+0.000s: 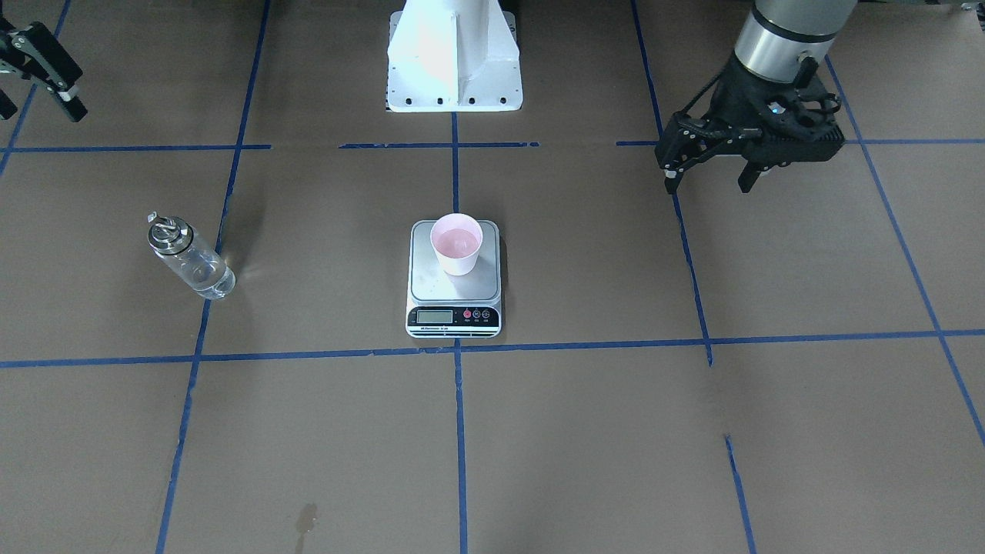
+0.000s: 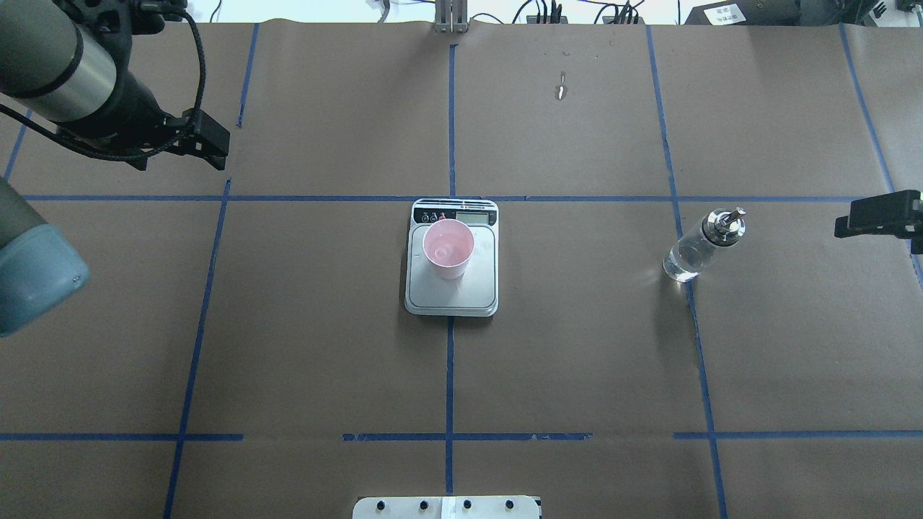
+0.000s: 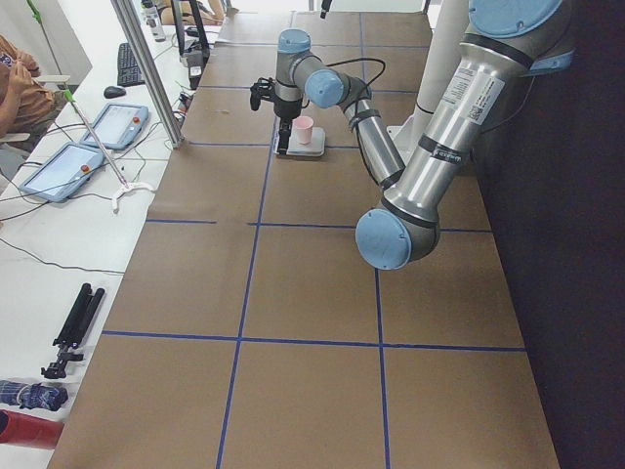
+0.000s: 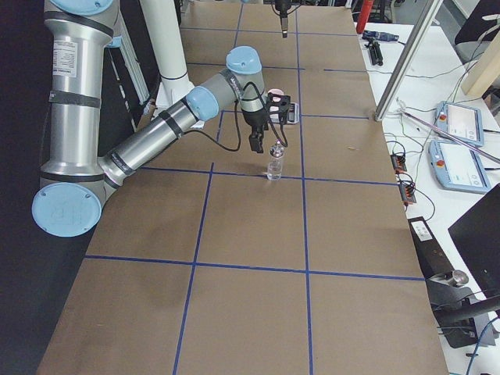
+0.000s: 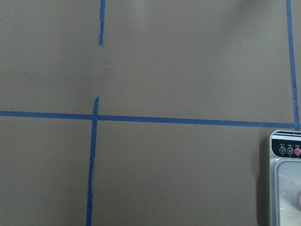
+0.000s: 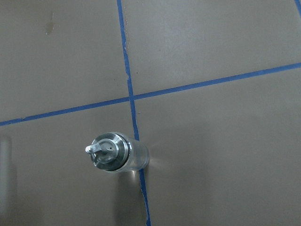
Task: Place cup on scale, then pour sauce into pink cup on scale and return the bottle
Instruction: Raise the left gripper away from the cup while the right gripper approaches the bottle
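Note:
The pink cup (image 1: 456, 246) (image 2: 448, 249) stands upright on the steel platform of the scale (image 1: 454, 315) (image 2: 451, 299), toward the display end. The clear glass bottle (image 1: 191, 258) (image 2: 701, 245) (image 6: 117, 153) stands upright on the brown paper on the robot's right, with clear sauce in its lower part and its metal pourer on top. My left gripper (image 1: 708, 183) hangs open and empty, well off to the scale's left. My right gripper (image 1: 38, 108) is open and empty beyond the bottle, at the table's right edge. Only a corner of the scale (image 5: 284, 179) shows in the left wrist view.
Blue tape lines divide the brown paper into squares. The white robot base (image 1: 454, 69) stands behind the scale. A small stain (image 1: 306, 517) marks the paper on the operators' side. Tablets (image 3: 68, 166) and cables lie on the white bench beside the table, where a person (image 3: 15, 83) sits.

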Available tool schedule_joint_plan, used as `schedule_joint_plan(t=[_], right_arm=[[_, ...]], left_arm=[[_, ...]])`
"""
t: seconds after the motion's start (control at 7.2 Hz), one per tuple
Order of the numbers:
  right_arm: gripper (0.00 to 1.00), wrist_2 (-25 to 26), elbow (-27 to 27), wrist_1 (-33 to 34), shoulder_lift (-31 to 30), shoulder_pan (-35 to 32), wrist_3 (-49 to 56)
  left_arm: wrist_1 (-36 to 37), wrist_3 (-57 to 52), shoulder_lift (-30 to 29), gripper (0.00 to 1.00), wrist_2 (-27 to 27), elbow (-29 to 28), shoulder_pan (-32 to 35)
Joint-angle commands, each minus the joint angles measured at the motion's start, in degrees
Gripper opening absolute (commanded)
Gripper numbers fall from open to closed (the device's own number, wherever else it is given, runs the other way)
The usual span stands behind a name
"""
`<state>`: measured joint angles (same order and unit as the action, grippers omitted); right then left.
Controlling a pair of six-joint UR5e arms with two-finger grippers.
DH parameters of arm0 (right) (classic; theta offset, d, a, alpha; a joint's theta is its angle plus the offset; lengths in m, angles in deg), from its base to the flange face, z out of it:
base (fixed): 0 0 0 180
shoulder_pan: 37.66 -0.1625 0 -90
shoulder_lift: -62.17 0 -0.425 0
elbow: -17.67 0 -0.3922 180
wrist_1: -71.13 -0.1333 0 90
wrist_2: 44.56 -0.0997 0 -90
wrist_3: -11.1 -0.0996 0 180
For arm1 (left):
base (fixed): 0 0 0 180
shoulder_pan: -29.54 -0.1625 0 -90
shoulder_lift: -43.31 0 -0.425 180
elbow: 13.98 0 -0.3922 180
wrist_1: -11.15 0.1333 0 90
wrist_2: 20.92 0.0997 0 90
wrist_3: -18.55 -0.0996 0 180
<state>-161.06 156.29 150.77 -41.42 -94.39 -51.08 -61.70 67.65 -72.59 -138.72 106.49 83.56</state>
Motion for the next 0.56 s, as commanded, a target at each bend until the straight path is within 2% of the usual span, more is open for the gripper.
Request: schedule_joint_plan(t=[0.0, 0.28, 0.42], right_arm=[[1.0, 9.9, 1.0, -13.4, -7.0, 9.6, -8.4], [1.0, 24.0, 1.6, -13.5, -7.1, 21.5, -11.4], [1.0, 36.3, 1.5, -13.4, -7.2, 31.5, -16.3]], left_arm=[[0.0, -8.2, 3.0, 1.0, 0.0, 0.5, 3.6], [0.0, -10.4, 3.7, 1.0, 0.1, 0.6, 4.3], [0.0, -10.4, 3.8, 1.0, 0.1, 0.6, 4.4]])
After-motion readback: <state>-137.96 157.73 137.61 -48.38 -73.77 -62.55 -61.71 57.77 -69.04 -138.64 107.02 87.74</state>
